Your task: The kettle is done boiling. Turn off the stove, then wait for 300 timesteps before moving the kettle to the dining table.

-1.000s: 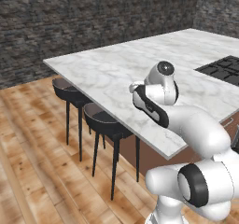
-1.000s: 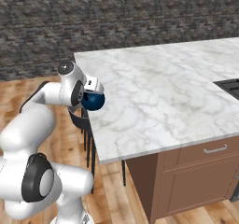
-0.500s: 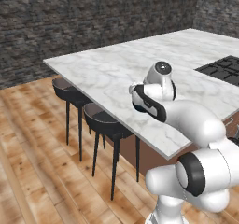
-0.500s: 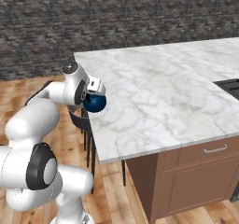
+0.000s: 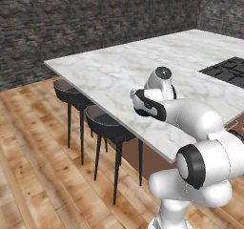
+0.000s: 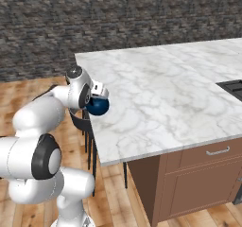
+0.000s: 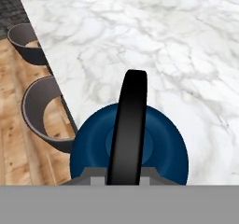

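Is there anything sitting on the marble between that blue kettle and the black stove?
No. In the right base view, only bare table lies between the kettle and the stove.

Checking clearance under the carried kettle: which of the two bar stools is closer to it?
The nearer bar stool, directly beside the blue kettle; the other stool sits farther along the table edge.

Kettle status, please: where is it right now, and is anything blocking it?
Gripper shut on the kettle by its black handle. Kettle carried over the near edge of the dining table. Bar stools below; nothing in the way.
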Motion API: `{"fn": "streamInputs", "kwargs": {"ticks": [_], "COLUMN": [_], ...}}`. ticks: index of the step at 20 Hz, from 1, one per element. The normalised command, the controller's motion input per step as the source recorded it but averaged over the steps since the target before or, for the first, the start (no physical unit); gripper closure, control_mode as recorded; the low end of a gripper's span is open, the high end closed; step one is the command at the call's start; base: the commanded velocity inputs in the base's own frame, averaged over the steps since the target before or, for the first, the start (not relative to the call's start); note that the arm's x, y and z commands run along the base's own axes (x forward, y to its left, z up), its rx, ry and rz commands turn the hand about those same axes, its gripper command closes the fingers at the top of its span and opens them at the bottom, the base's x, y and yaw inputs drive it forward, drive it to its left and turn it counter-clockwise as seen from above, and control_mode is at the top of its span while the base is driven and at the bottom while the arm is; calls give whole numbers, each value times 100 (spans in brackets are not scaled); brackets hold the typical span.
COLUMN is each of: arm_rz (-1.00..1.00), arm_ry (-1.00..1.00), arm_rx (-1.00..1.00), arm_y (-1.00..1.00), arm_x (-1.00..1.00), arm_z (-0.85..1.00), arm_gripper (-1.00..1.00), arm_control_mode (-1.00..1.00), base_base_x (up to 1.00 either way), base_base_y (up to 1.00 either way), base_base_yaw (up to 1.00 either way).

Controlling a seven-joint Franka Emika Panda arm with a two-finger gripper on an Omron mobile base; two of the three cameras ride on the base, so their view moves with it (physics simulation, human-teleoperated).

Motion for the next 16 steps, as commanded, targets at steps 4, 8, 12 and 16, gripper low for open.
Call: {"fn": "streamInputs", "kwargs": {"ticks": [4, 8, 12, 16], "arm_rz": [0, 0, 0, 0], "arm_ry": [0, 0, 0, 0], "arm_rx": [0, 0, 0, 0], "arm_y": [-3, -3, -4, -5], "arm_x": [21, 21, 21, 21], "arm_z": [-22, -20, -21, -19], "arm_gripper": [100, 100, 100, 100], "arm_control_mode": [-100, -100, -100, -100], "base_base_x": [0, 0, 0, 0], "base_base_y": [0, 0, 0, 0], "base_base_yaw": [0, 0, 0, 0]}}
